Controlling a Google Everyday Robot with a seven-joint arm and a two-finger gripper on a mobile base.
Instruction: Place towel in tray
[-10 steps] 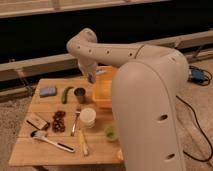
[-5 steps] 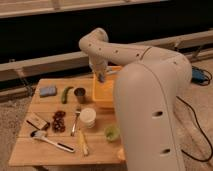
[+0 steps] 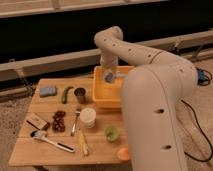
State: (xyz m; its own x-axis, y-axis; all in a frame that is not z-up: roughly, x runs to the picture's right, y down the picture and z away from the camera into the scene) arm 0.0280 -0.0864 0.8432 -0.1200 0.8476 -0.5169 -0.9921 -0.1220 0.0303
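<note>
The tray (image 3: 101,98) is a large yellow-orange bin at the back right of the wooden table. My gripper (image 3: 110,77) points down over the tray's far half, well above its floor. A small pale bluish-white bundle, the towel (image 3: 108,76), sits at the gripper's tip, and the gripper appears shut on it. My white arm comes in from the right foreground and hides the tray's right side.
Left of the tray are a dark metal cup (image 3: 79,94), a green vegetable (image 3: 65,94) and a blue sponge (image 3: 48,91). In front are a white cup (image 3: 87,117), a fork (image 3: 76,121), a green fruit (image 3: 112,132) and a spatula (image 3: 52,142).
The gripper has moved right from beside the tray's left wall to over the tray, with the pale bundle at its tip.
</note>
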